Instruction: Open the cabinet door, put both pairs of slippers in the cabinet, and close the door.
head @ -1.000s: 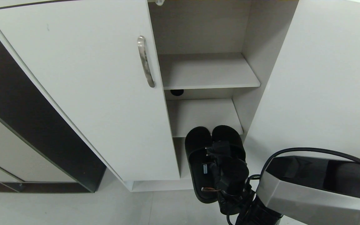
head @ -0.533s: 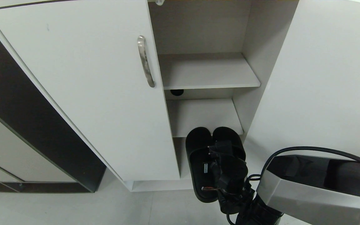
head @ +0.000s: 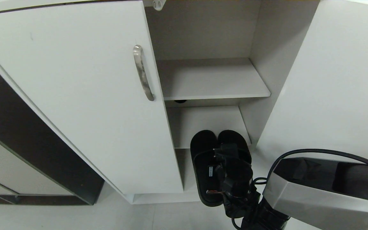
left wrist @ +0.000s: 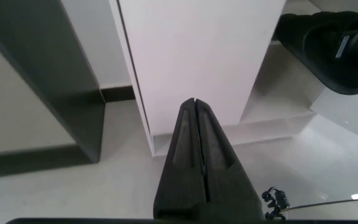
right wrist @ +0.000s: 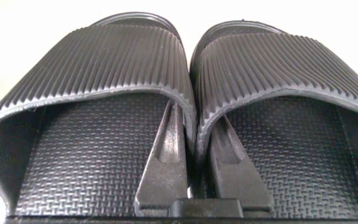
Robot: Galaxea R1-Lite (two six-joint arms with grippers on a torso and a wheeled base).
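The pair of slippers (head: pixel 203 142) sits side by side on the right gripper (head: pixel 225 149), before the cabinet (head: pixel 203 32), near its lower shelf (head: pixel 208 123), between the closed left door (head: pixel 75 95) and the open right door (head: pixel 331 80).

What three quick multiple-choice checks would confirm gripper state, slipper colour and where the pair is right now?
1. The left gripper is:
A open wide
B shut, holding nothing
C shut on a cloth

2. The slippers are:
A white
B red
C black

3. The slippers are:
A in the left gripper
B in the right gripper, in front of the open cabinet
C in a person's hand

Answers:
1 B: the left wrist view shows it closed tight with nothing between.
2 C: both read black in the head view.
3 B: the right wrist view shows it pinching the two inner straps together, and the head view puts the pair before the lower shelves.
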